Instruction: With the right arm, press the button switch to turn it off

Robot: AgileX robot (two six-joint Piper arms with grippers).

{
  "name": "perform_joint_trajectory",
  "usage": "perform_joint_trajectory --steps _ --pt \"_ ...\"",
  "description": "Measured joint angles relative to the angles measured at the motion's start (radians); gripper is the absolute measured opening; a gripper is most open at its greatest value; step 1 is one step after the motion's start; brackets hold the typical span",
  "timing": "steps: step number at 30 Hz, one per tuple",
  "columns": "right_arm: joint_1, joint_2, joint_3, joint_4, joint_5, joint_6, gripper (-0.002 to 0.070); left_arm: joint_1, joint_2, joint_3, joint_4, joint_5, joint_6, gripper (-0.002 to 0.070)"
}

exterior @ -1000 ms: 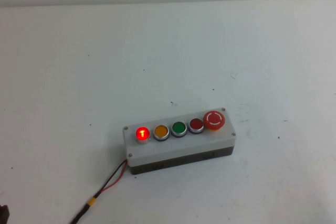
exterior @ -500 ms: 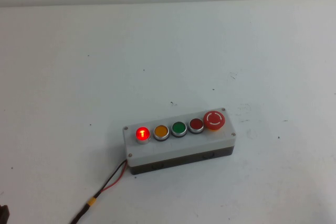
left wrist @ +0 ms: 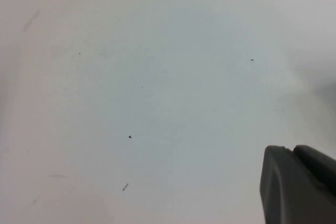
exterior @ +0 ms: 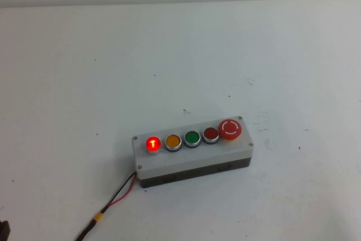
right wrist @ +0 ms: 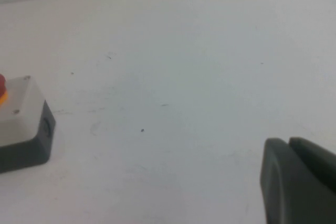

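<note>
So the grey box (exterior: 192, 153) sits on the white tabletop (exterior: 84, 83), a bit toward the near side and roughly centered, and the button switch (exterior: 153, 144) is the one at the left end of its row, glowing bright red. Next along are an orange button (exterior: 173, 141), a green one (exterior: 192, 138), a small dark-red one (exterior: 211, 134) and the big mushroom button (exterior: 230, 128) at the right end. A red and black wire (exterior: 115, 196) runs off the box's left end toward the near edge. Left gripper (left wrist: 296, 184) only shows as a dark chunk over bare tabletop, can't tell its fingers' state. Right gripper (right wrist: 296, 179) is the same deal, well off from the box's right end (right wrist: 23, 124), can't tell either
</note>
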Motion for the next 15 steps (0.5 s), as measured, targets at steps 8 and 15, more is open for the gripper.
perform_joint_trajectory --steps 8,15 --pt "0.000 0.000 0.000 0.292 -0.078 0.000 -0.0017 0.000 0.000 0.000 0.000 0.000 0.000 -0.0002" --pt "0.000 0.000 0.000 0.522 -0.184 0.000 -0.0017 0.000 0.000 0.000 0.000 0.000 0.000 -0.0002"
